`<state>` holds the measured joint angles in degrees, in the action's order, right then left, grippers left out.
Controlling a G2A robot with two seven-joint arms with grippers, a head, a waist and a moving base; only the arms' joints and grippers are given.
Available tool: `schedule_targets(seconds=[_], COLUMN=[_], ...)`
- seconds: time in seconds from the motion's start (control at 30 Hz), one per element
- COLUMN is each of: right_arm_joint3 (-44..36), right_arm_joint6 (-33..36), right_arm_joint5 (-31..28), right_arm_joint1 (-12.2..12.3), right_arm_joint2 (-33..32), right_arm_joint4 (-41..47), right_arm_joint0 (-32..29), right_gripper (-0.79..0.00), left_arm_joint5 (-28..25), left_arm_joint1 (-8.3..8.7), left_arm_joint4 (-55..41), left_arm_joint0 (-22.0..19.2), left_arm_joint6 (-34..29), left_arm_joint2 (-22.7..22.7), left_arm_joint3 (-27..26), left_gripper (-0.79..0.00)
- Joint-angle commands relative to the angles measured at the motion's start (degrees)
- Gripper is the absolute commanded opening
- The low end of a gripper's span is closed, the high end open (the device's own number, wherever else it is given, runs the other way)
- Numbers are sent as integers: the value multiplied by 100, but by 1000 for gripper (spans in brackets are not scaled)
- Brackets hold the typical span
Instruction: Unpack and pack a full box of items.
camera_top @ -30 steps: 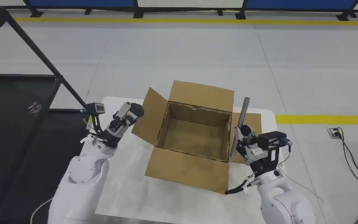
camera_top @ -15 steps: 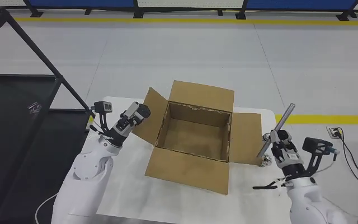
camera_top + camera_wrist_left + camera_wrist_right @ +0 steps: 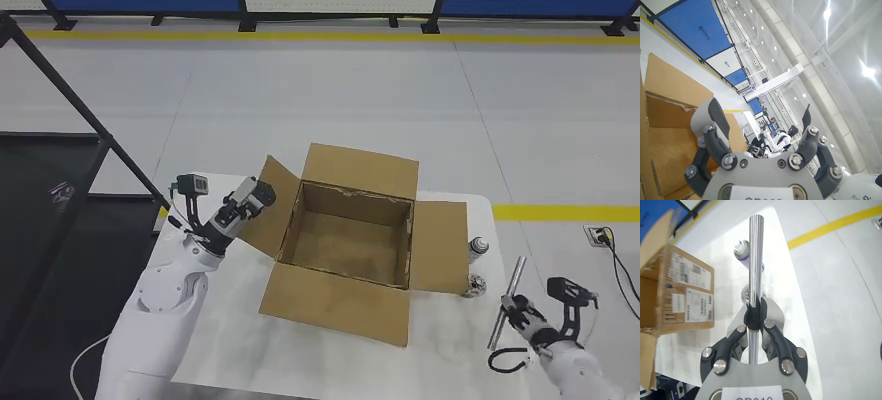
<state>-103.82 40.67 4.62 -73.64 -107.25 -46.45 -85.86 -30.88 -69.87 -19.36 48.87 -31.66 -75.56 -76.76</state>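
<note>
Rod (image 3: 754, 256), long axis across right fingers (image 3: 764, 311)

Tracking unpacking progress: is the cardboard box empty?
Empty: seen from above, the box has a bare floor with nothing lying on it, and its flaps are spread open.

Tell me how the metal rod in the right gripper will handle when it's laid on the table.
The metal rod looks straight and solid, so it is probably stiff. Its polished round surface would likely roll on the flat table. The right gripper pinches it with much of its length standing out past the pads, so it may pivot in the grip.
</note>
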Motion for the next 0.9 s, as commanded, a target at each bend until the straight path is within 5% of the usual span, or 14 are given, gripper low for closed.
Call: schedule_targets(seconds=[0.0, 0.87], right_arm_joint3=[365, 1687], right_arm_joint6=[251, 551], right_arm_joint5=[56, 135], right_arm_joint1=[19, 150], right_arm_joint2=[102, 837], right_arm_joint4=[-14, -296], right_arm_joint0=[234, 1312], right_gripper=[-785, -785], left_arm_joint5=[-14, -20], left_arm_joint1=[-4, 1], left_arm_joint4=[2, 90], left_arm_joint0=[-8, 135], left_arm_joint6=[2, 66], left_arm_joint2=[10, -102], left_arm_joint3=[20, -101], left_gripper=[0, 0])
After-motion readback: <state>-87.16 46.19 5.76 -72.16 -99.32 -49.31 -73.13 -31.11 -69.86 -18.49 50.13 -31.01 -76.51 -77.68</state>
